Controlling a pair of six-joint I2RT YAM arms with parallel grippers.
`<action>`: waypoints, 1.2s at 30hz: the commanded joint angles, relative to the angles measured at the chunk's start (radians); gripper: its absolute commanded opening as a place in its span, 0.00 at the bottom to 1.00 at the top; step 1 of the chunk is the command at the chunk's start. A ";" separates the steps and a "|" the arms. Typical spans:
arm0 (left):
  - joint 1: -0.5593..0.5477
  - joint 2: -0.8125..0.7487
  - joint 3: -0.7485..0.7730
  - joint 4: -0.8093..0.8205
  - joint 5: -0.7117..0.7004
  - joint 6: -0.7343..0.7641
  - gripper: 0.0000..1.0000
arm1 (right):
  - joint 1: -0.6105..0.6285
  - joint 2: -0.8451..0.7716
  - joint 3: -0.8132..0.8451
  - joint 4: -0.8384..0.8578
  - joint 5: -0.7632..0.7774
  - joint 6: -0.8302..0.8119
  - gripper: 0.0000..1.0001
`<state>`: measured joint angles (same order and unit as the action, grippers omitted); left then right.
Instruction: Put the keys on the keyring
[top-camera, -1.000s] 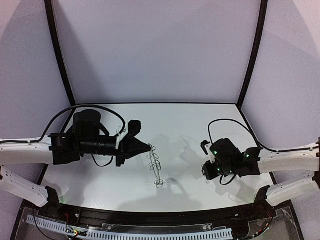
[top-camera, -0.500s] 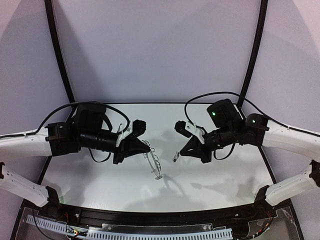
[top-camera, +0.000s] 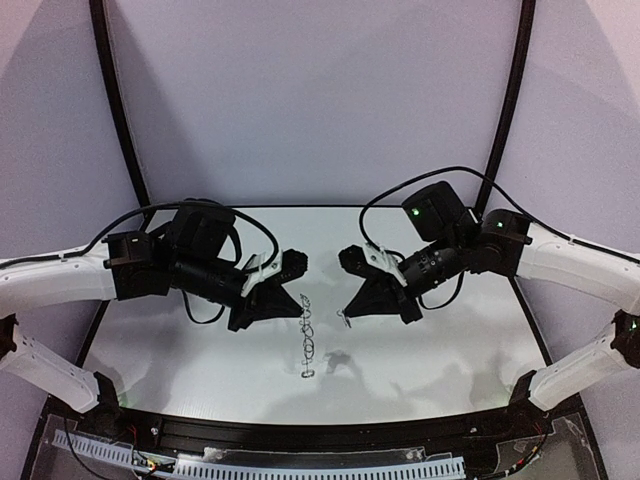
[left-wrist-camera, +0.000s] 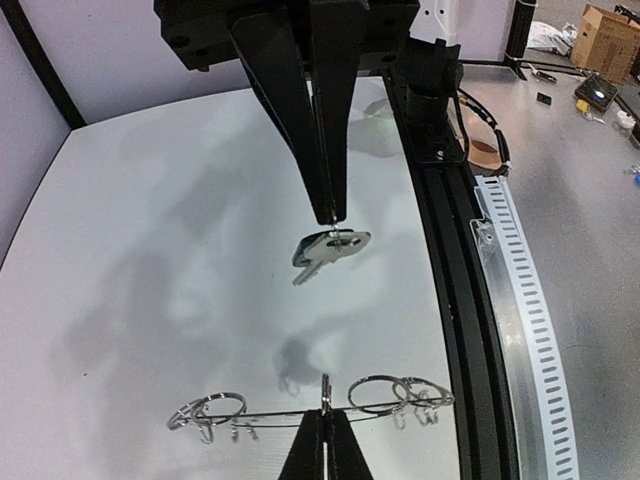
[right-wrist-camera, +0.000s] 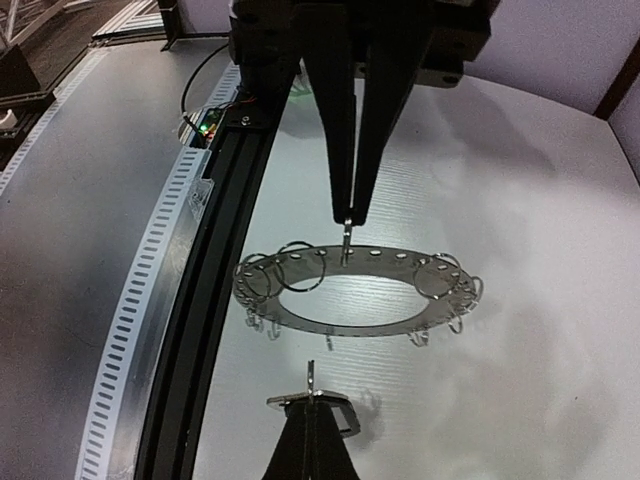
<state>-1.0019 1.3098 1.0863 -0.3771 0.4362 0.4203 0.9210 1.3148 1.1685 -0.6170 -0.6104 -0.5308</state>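
Where its outer rim is gripped by the left end effector, closed narrow, the keyring is held off the surface. Just beside that rim, apart by open air, the key is pinched in the right end effector, likewise closed.

The keyring – grey metal, dull sheen, glossy wire loops; key – bright metal; table matt white.

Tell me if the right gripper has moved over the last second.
Yes. In the top view the right gripper has swung left, away from the right edge of the table and towards its middle.
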 joint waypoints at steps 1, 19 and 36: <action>-0.003 -0.009 0.037 0.004 0.062 0.015 0.01 | 0.050 -0.004 0.040 0.024 0.032 -0.081 0.00; -0.004 0.038 0.090 0.054 0.132 -0.025 0.01 | 0.113 0.047 0.100 0.045 0.234 -0.078 0.00; -0.003 0.048 0.113 0.006 0.072 -0.044 0.01 | 0.168 0.055 0.145 -0.066 0.370 -0.088 0.00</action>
<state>-1.0019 1.3647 1.1640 -0.3530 0.5264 0.3843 1.0686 1.3884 1.2957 -0.6600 -0.2733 -0.6130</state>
